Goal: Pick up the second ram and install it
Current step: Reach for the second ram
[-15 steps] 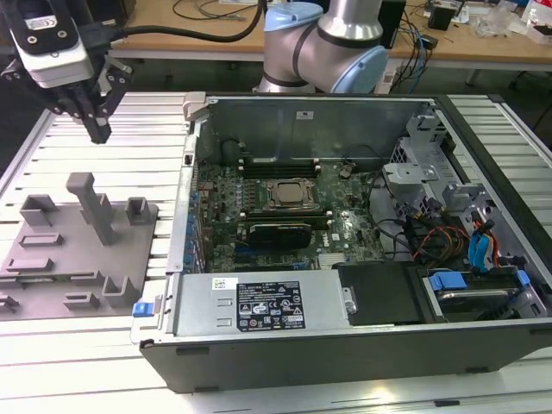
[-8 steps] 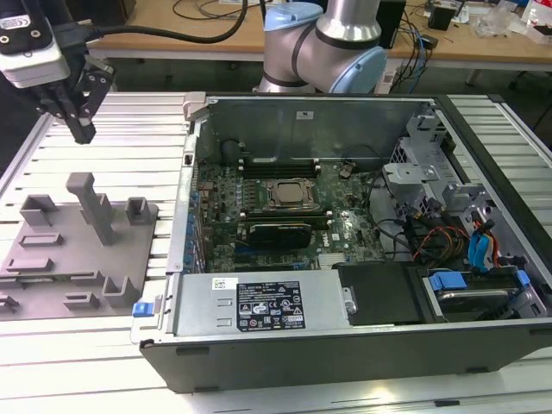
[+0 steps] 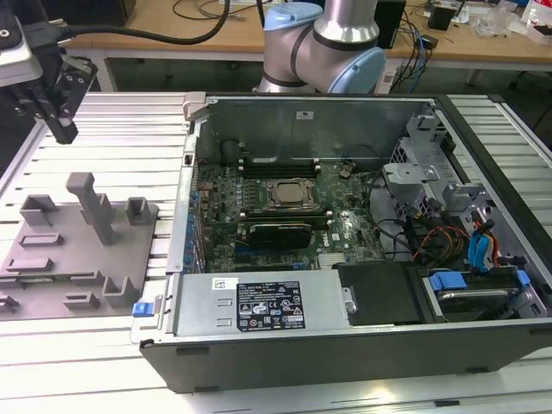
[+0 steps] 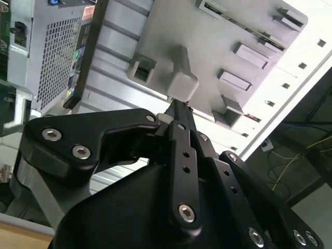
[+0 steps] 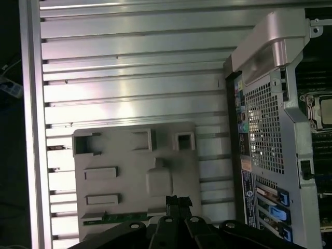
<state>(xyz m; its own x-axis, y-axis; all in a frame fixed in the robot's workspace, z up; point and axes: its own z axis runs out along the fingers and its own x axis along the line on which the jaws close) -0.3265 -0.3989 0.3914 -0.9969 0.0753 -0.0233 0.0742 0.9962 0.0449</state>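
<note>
Working over a ribbed aluminium counter (image 3: 121, 121), with wooden desks (image 3: 164, 26) and loose cables along the far side of the room and the arm's pale blue base (image 3: 319, 43) at the counter's far edge.

Sharing that counter between 2 containers: a grey fixture tray (image 3: 129, 246) on the left and, just beside it on the right, an open computer case (image 3: 345, 354).

Finding inside the case a green motherboard (image 3: 345, 228) with the processor socket (image 3: 289, 194) near its middle, memory slots (image 3: 276, 162) just far of that socket, coloured wires (image 3: 435, 240) at the right, and a labelled metal box (image 3: 259, 302) along the near wall.

Finding on the tray 1 tall post (image 3: 90, 207), several low blocks and shallow pockets, and the second ram (image 5: 124, 217) lying flat in the near half, not yet sitting in the case.

Pointing its long axis left to right, parallel to the counter's ribs, and showing as a green strip in the first wrist view.

Holding the end effector (image 3: 62, 129) high over the tray, tips drawn narrow with nothing between them, apart from the second ram.
</note>
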